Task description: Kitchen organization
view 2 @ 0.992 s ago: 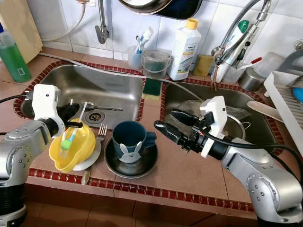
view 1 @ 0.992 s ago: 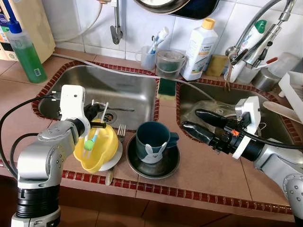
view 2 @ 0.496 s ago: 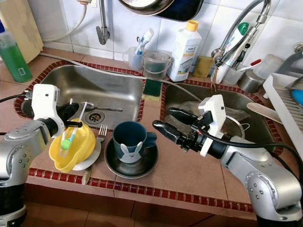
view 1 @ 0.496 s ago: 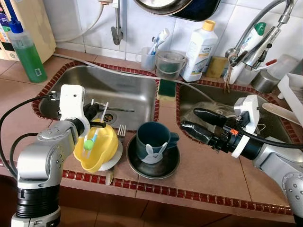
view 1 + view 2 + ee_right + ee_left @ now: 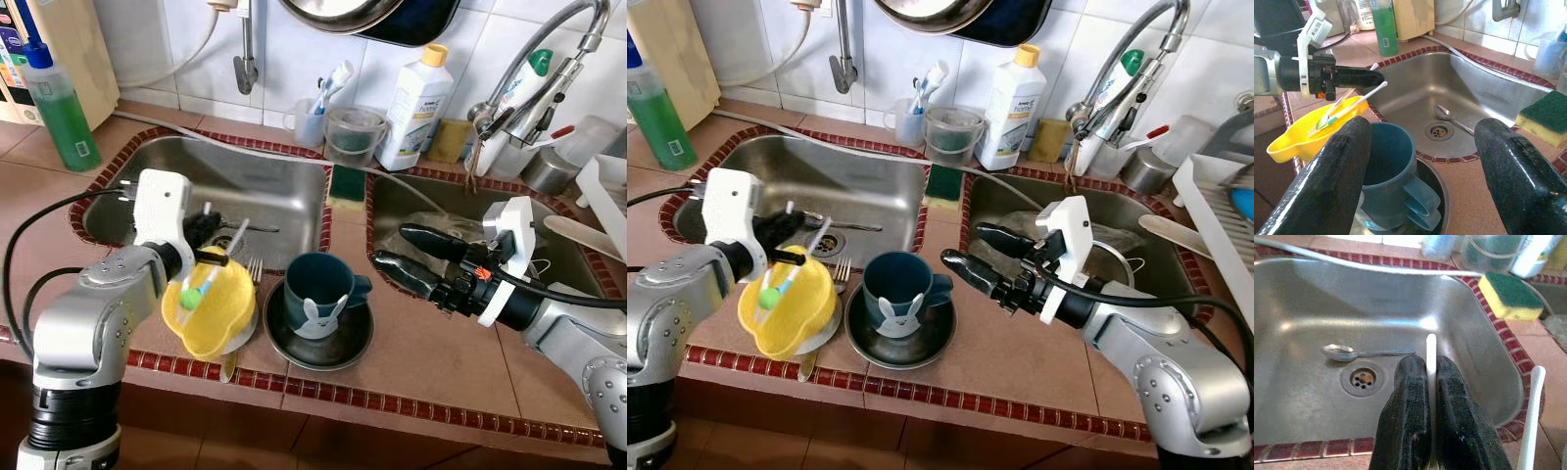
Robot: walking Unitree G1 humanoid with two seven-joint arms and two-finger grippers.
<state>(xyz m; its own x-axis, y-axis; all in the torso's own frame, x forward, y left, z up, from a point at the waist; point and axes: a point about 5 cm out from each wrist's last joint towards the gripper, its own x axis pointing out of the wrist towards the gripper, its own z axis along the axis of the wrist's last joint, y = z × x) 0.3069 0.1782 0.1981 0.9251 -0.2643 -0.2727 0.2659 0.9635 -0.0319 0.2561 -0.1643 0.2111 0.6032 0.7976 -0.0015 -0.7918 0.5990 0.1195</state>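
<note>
Left gripper [image 5: 209, 247] pinching tilted yellow bowl [image 5: 213, 311]

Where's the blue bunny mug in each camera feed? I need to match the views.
Left eye: blue mug, centre, in the dark bowl.
Right eye: blue mug, left of centre.
Left wrist: not in it.
Right wrist: blue mug, low, between the open fingers.
Shared landmark: spoon by the sink drain.

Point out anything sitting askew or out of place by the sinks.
The yellow bowl is tipped up off its plate, gripped at the rim by the left gripper. A lone spoon lies beside the left sink's drain.
</note>
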